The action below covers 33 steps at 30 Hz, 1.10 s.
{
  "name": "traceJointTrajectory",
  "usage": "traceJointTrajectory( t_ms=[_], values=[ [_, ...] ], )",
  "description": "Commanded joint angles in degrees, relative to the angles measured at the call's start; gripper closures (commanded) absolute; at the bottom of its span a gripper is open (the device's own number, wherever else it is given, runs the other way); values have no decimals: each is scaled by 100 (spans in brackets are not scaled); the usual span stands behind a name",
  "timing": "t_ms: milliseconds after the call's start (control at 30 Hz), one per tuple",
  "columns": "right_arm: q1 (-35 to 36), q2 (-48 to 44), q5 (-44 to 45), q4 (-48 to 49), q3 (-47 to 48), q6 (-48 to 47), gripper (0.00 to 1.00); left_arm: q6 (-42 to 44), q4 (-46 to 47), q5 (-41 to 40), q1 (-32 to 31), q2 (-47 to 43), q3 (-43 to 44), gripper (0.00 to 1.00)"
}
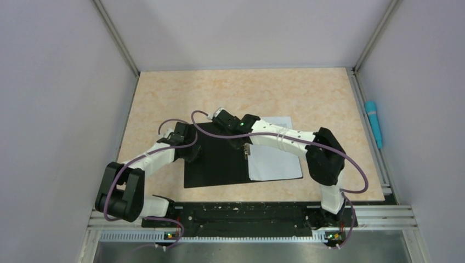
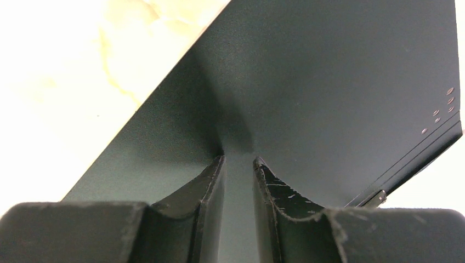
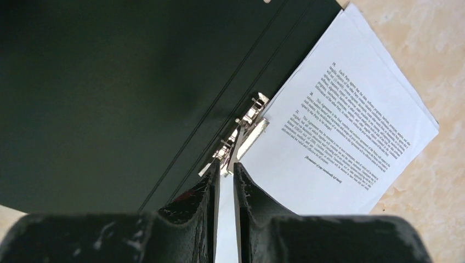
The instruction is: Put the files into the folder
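The folder (image 1: pixel 216 164) lies open on the table, black inside up, with its metal spine clip (image 3: pixel 245 127) at the middle. The files (image 1: pixel 277 161), white printed sheets, rest on its right half, their left edge at the clip. My left gripper (image 1: pixel 193 153) points down onto the left black cover (image 2: pixel 329 82); its jaws stand a little apart with nothing between them (image 2: pixel 238 160). My right gripper (image 3: pixel 227 166) hangs over the spine with a narrow gap, its tips right at the end of the clip's lever. The files (image 3: pixel 340 142) lie just beyond.
A blue pen-like stick (image 1: pixel 374 123) lies along the right rail, far from both arms. Grey walls close in the tan tabletop (image 1: pixel 307 93) on the left, back and right. The arm bases and a black rail run along the near edge.
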Motion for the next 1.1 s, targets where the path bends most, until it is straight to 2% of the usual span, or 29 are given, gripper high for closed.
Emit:
traceJointTrajectory(
  t_ms=[0, 833, 900, 1000, 1067],
  values=[
    [79, 154, 337, -171, 279, -111, 85, 93, -414, -355, 82, 203, -322, 69],
    [119, 297, 385, -200, 139, -60, 89, 97, -399, -332, 113, 192, -332, 68],
    [114, 286, 375, -200, 100, -48, 89, 150, -397, -321, 114, 213, -307, 65],
    [117, 252, 356, -185, 10, -9, 91, 270, -430, -310, 113, 321, -216, 49],
    [117, 191, 344, -138, -90, 26, 92, 477, -391, -254, 107, 410, -148, 44]
  ],
)
